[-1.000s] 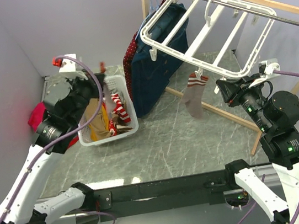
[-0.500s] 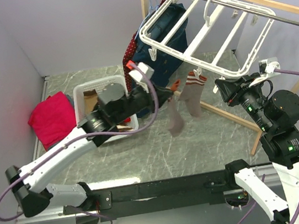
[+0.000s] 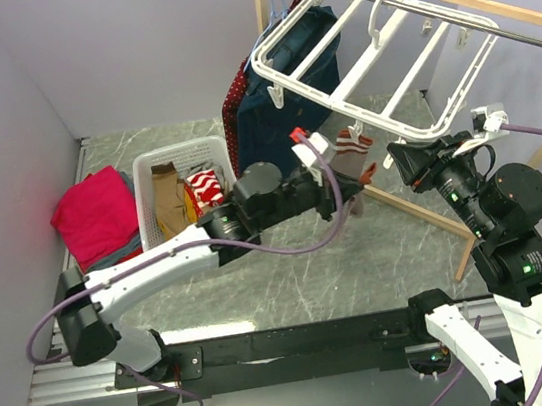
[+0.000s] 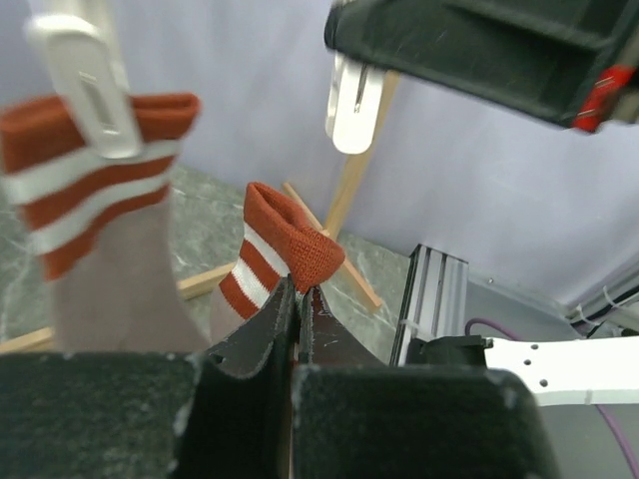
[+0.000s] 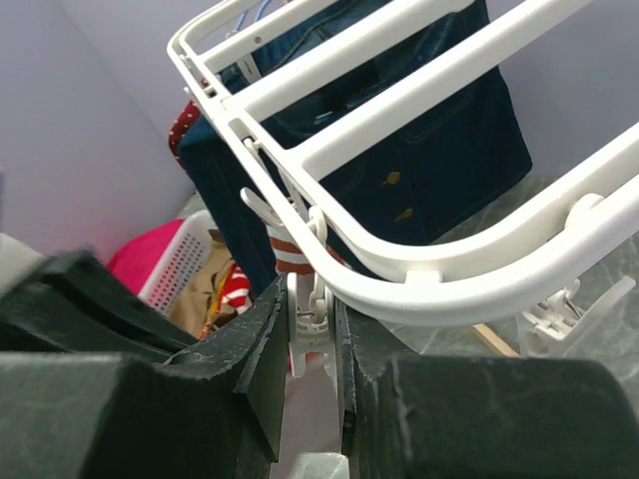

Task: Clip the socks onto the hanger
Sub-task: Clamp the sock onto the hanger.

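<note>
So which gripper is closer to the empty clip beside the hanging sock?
Right. The right gripper is closed around that clip; the left gripper is close by but apart from it, holding a sock.

In the left wrist view the held sock (image 4: 285, 244) vanishes behind the left pincer (image 4: 300, 291) below its cuff; the clipped sock (image 4: 95, 230), blurred, is cut by the left edge.

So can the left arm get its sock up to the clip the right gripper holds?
Probably yes: the left gripper has the sock just below that clip, nothing between them.
</note>
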You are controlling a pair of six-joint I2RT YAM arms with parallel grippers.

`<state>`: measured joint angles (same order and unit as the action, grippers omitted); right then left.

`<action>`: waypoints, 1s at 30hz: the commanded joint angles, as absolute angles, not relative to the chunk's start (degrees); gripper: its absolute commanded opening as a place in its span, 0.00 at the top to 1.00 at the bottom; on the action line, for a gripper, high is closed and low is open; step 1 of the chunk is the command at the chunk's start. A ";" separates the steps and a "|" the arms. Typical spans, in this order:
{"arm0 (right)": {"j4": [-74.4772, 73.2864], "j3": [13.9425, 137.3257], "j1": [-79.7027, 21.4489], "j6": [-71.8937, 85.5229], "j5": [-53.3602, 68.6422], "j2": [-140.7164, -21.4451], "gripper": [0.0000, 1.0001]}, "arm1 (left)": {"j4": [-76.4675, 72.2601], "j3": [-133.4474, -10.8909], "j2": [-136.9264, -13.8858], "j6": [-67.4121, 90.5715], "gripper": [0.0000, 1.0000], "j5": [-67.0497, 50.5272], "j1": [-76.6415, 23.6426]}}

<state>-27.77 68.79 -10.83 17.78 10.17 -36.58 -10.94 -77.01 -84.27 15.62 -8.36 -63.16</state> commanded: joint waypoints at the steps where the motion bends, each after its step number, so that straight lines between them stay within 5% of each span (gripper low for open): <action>1: -25.23 69.44 -10.63 19.86 13.71 -36.91 0.93 | -15.03 -82.08 -87.27 14.59 0.99 -7.56 -64.16; 30: -26.54 67.41 -10.55 21.10 6.51 -36.39 0.94 | -17.84 -85.60 -91.41 13.36 0.99 -4.49 -66.09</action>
<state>-26.55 67.79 -10.83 20.60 9.43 -36.51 -15.38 -83.50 -92.64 15.27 -5.89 -65.34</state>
